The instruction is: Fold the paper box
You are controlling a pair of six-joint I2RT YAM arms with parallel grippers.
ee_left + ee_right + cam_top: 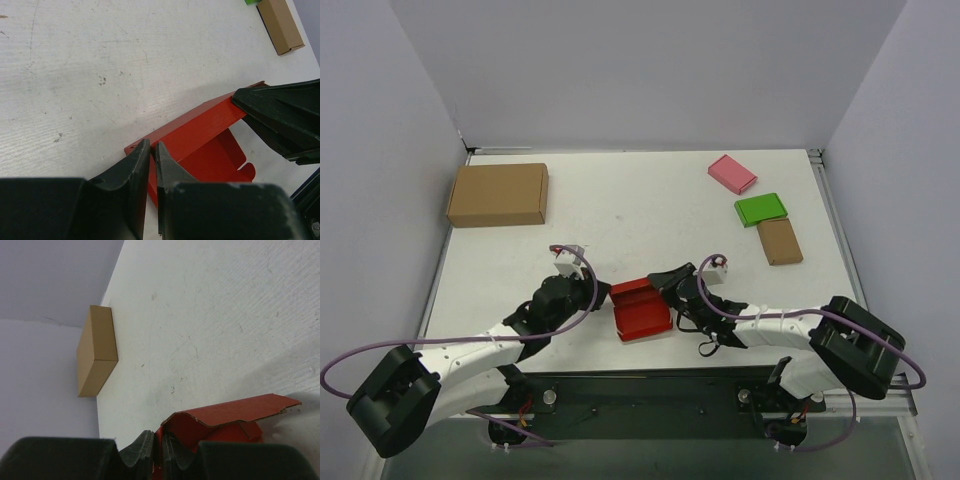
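You have the paper box (642,312) lying open on the table (620,210) near its front edge, between the two arms; your left gripper (152,146) is pinched on the left end of the box's raised far wall, fingers almost meeting on the card; your right gripper (159,437) is clamped on that wall's other end (thin red card between the pads); the brown carton (498,194) sits well apart, far left.
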